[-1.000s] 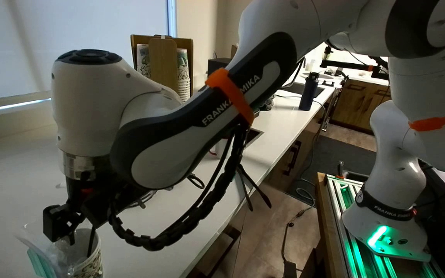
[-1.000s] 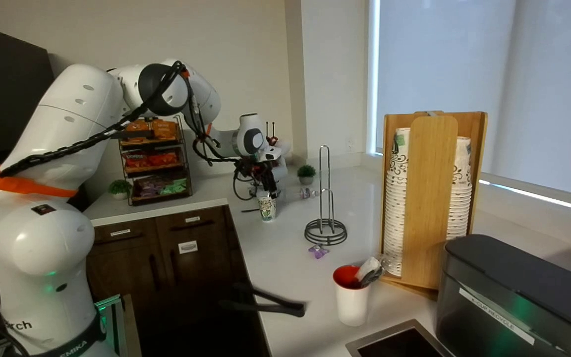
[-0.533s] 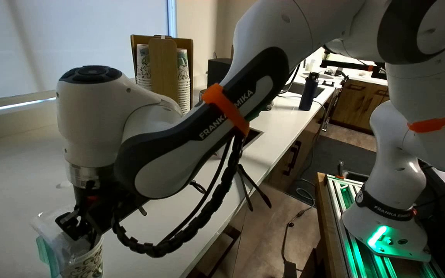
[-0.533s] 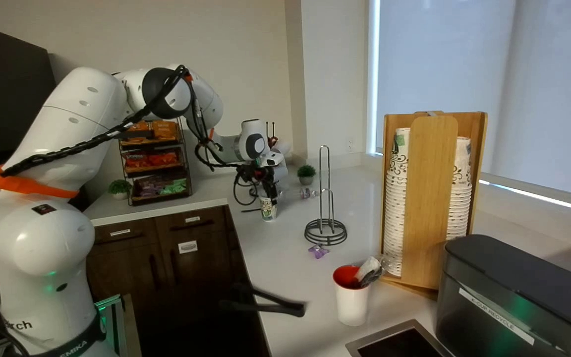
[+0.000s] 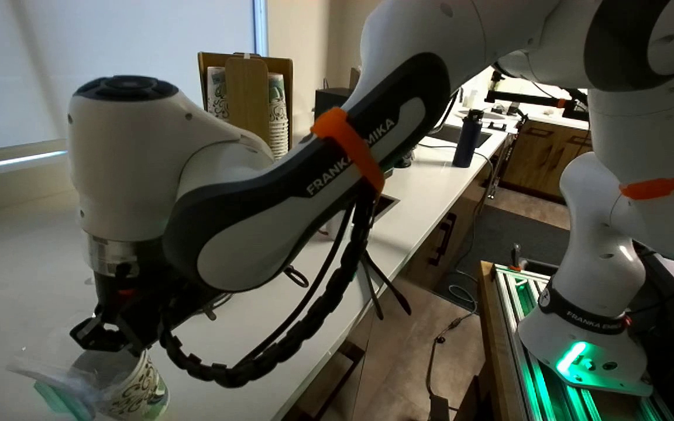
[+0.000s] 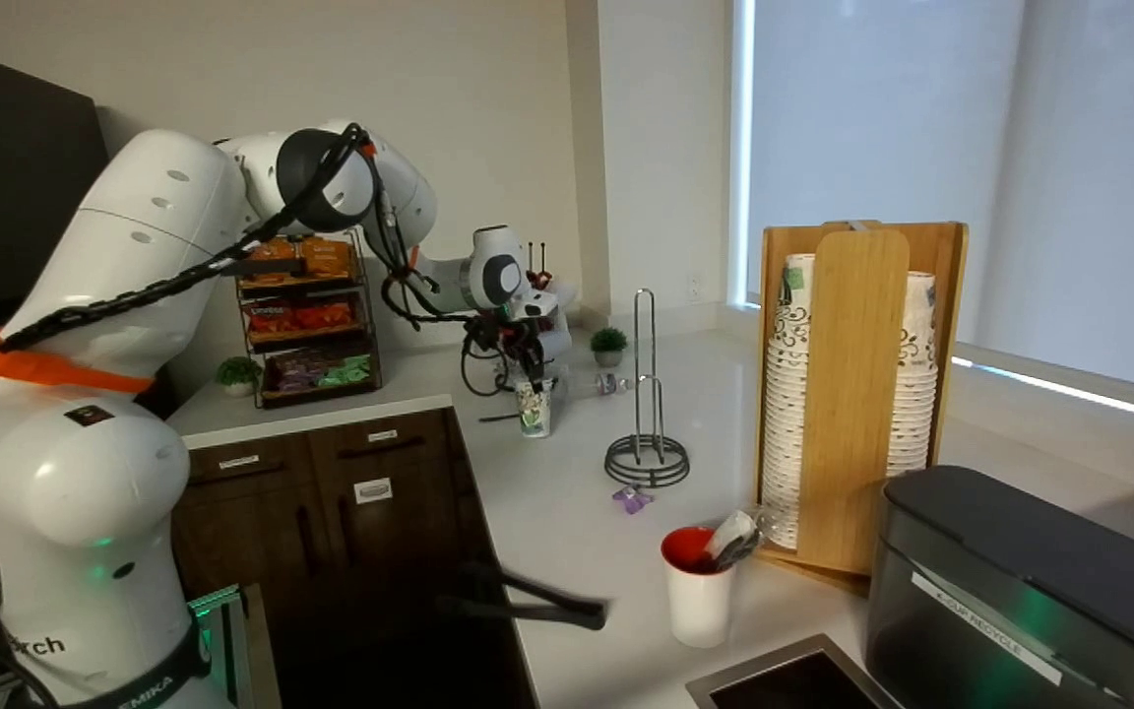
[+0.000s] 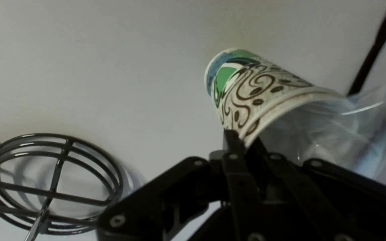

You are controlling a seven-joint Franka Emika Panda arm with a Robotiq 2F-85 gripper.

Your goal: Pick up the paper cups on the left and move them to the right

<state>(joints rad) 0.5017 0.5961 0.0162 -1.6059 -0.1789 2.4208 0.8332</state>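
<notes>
A round black wire stand [image 7: 50, 193] sits at the lower left of the wrist view. Near the middle, the black two-fingered gripper [image 7: 245, 140] pinches the rim of a brown-swirled white paper cup [image 7: 261, 86]. Clear plastic wrap [image 7: 340, 132] pokes out of it, to the right. Only an exterior view shows a tall dark blue bottle [image 5: 467, 141], upper right.

In an exterior view, the wire stand [image 6: 638, 394] rests on the counter [image 6: 567, 522] between paper cup [image 6: 535, 412] (left) and cup rack [image 6: 857, 394] (right).
</notes>
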